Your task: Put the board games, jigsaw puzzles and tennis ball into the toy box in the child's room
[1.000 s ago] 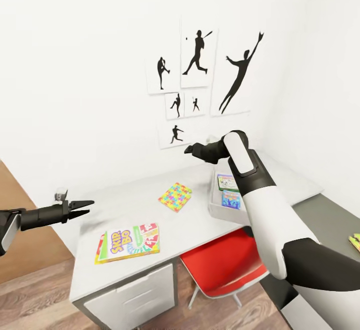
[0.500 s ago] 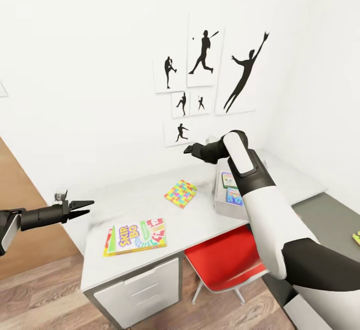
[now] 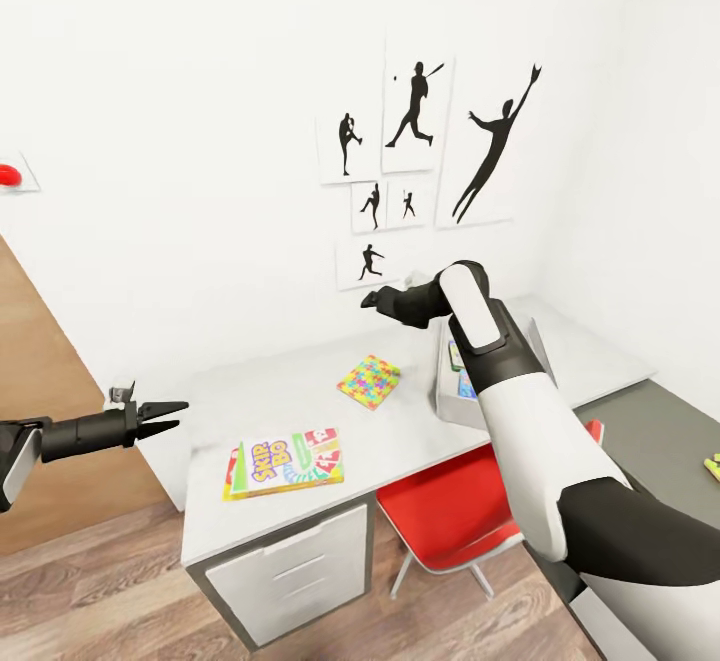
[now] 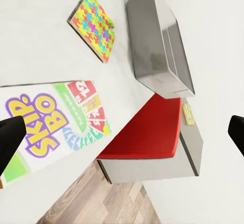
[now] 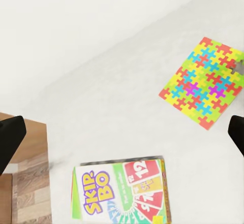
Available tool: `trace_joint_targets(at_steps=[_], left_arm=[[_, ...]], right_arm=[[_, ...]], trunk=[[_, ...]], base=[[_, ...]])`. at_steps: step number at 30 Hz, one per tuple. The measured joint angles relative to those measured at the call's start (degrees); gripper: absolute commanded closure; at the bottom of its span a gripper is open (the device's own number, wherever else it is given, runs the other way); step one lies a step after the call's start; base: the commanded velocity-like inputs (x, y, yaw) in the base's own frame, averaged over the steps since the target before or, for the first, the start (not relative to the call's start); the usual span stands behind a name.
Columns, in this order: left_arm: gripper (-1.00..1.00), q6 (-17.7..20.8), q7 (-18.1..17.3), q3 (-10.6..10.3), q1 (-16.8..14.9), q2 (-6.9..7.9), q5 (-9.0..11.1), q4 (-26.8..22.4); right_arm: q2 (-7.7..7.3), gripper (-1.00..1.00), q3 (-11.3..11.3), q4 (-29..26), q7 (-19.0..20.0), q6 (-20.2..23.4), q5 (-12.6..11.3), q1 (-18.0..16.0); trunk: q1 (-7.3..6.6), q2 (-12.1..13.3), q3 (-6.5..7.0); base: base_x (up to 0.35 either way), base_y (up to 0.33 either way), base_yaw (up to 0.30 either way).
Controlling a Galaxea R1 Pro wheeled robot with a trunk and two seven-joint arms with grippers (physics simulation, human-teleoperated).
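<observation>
1. Hovering off the table's (image 3: 420,441) end, the left claw (image 3: 170,415) is spread, empty.
2. Skip-Bo (image 3: 288,461) lies near the front edge; a puzzle (image 3: 368,381) lies behind it.
3. Right claw (image 3: 368,297) hangs above the puzzle, spread; toy box (image 3: 447,391) sits behind that arm.

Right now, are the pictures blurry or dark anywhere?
Head view: bright and even, sharp, faint shadow under the puzzle. Left wrist view: Skip-Bo box looks stretched and a little soft up close. Right wrist view: crisp, soft shadows, no glare on the table.
</observation>
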Motion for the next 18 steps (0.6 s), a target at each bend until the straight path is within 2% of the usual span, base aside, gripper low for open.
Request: trace_joint_targets(at_steps=[11, 18], left_arm=[[-1.00, 0.00, 0.00, 0.00, -0.02, 0.00, 0.04, 0.00], [-1.00, -0.01, 0.00, 0.00, 0.00, 0.01, 0.05, -0.01]], right_arm=[[0.16, -1.00, 0.04, 0.07, -0.03, 0.00, 0.00, 0.00], [0.16, -1.00, 0.05, 0.30, -0.08, -0.03, 0.01, 0.00]], trunk=[[0.00, 0.00, 0.00], [0.00, 0.00, -0.08]], base=[[-0.002, 0.002, 0.016], [0.000, 0.000, 0.188]])
